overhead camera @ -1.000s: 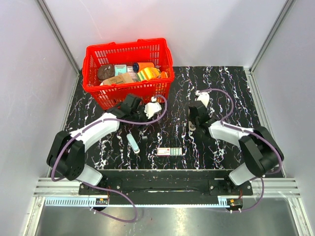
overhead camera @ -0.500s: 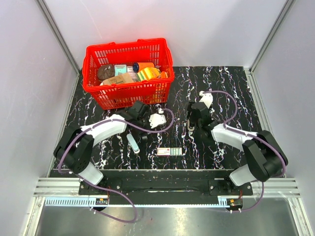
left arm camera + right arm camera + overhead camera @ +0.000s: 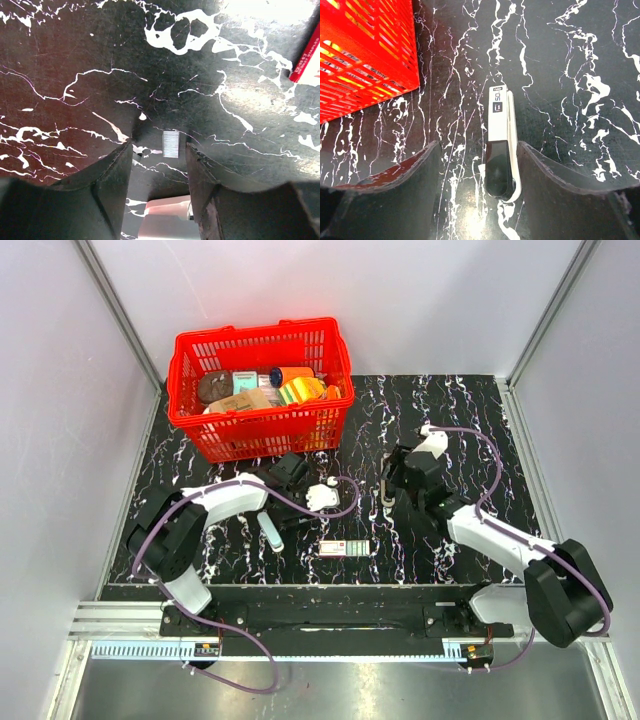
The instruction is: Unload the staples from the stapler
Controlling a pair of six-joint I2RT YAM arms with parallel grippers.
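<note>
The stapler (image 3: 499,145) lies on the black marbled table (image 3: 570,75), between the fingers of the right gripper (image 3: 479,150) but untouched. That gripper has its jaws open above the stapler. A short staple strip (image 3: 170,144) lies loose on the table between the parted jaws of the left gripper (image 3: 159,146). The red basket is still full of items.

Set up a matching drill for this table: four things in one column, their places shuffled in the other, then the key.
1 stapler
2 staple strip
3 red basket
4 small box

A far-left corner of the table
B straddled by the left gripper
C table's near edge, centre
D straddled by the right gripper

Pairs: 1-D, 2-B, 3-A, 4-C
</note>
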